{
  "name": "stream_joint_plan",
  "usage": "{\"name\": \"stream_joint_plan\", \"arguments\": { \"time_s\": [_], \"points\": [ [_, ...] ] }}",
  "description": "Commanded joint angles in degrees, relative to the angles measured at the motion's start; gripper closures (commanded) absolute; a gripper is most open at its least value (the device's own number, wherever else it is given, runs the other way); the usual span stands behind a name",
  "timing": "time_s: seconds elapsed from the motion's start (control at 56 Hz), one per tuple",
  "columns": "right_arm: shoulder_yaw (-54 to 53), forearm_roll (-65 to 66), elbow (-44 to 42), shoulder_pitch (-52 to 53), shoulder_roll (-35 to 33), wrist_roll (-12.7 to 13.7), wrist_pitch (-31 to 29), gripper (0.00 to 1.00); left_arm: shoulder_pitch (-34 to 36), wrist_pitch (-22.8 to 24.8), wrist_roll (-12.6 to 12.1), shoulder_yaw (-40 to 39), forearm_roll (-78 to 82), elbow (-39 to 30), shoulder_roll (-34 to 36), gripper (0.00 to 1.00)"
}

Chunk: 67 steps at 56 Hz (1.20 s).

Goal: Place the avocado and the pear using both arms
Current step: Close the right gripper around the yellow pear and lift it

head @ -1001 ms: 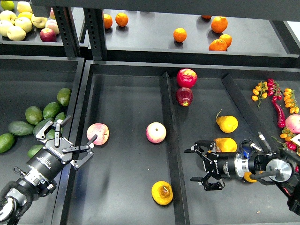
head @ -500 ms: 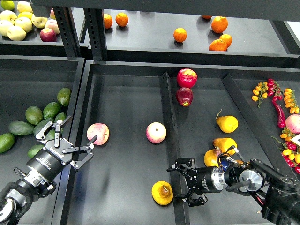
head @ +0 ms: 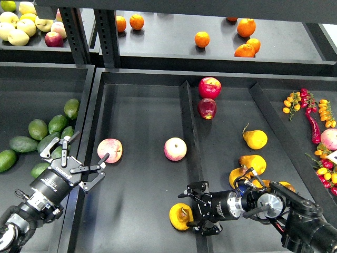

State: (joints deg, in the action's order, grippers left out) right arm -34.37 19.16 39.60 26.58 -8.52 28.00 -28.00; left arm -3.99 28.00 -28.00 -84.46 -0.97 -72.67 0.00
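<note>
The pear [head: 180, 216], golden yellow with a dark brown patch, lies at the front of the middle tray, against the divider [head: 188, 126]. My right gripper [head: 195, 210] reaches in from the right across the divider. Its jaws are open and its fingertips are right at the pear's right side. Several green avocados [head: 38, 129] lie in the left tray. My left gripper [head: 87, 152] is open and empty above that tray's right wall, just right of the avocados, holding nothing. One avocado [head: 51, 142] is partly hidden under it.
Two pink apples [head: 109, 150] [head: 175, 148] lie in the middle tray. Two red apples [head: 209, 87] and cleaner yellow pears [head: 255, 139] lie in the right tray. Oranges [head: 201, 39] sit on the back shelf. Chillies and small tomatoes [head: 310, 113] are at the far right.
My right arm has swept left and forward from the right tray across the divider to the patched pear, which has shifted slightly left. The left arm has not moved.
</note>
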Motion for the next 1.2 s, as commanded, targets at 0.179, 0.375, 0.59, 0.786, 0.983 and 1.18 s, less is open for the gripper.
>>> {"name": "stream_joint_plan", "arguments": {
  "time_s": [0.179, 0.375, 0.59, 0.786, 0.983, 1.18],
  "points": [
    [0.0, -0.1, 0.0, -0.4, 0.2, 0.0, 0.0, 0.16, -0.5, 0.0, 0.0, 0.0, -0.1, -0.1, 0.0, 0.01],
    [0.0, -0.1, 0.0, -0.8, 0.1, 0.0, 0.0, 0.16, -0.8, 0.0, 0.0, -0.1, -0.1, -0.3, 0.0, 0.01],
    [0.1, -0.3, 0.7, -1.2, 0.0, 0.0, 0.0, 0.15, -1.6, 0.0, 0.0, -0.1, -0.1, -0.9, 0.0, 0.01],
    [0.1, -0.1, 0.5, -1.4, 0.3, 0.0, 0.0, 0.16, -1.8, 0.0, 0.0, -0.1, -0.1, -1.1, 0.0, 0.01],
    [-0.3, -0.3, 0.4, -2.0, 0.3, 0.0, 0.0, 0.27, -2.2, 0.0, 0.0, -0.1, -0.1, -1.2, 0.0, 0.01],
    [-1.0, -0.8, 0.2, -3.7, 0.5, 0.0, 0.0, 0.44, -2.3, 0.0, 0.0, -0.1, -0.1, -1.2, 0.0, 0.01]
  ]
}}
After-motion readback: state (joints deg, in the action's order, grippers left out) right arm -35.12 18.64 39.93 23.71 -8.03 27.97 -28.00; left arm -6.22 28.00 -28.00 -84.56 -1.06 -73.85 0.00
